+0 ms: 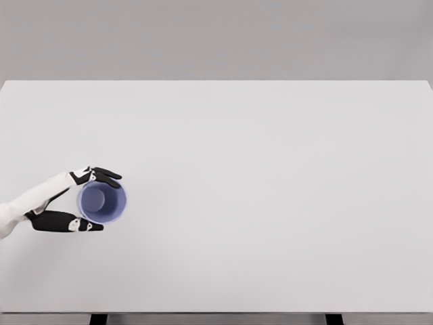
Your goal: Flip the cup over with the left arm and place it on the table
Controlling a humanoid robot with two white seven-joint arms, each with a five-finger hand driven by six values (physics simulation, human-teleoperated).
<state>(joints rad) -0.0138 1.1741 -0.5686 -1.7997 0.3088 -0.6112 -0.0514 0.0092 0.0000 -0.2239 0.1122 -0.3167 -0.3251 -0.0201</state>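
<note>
A pale blue-violet cup is held above the white table at the left, its open mouth facing up toward the camera so the inside bottom shows. My left hand comes in from the left edge and wraps the cup from its left side. Black fingers curve over the far rim side and the thumb lies along the near side, both touching the cup wall. The right arm is out of the picture.
The table's near edge runs along the bottom of the picture, with two dark legs showing beneath it. A plain grey wall stands behind the far edge.
</note>
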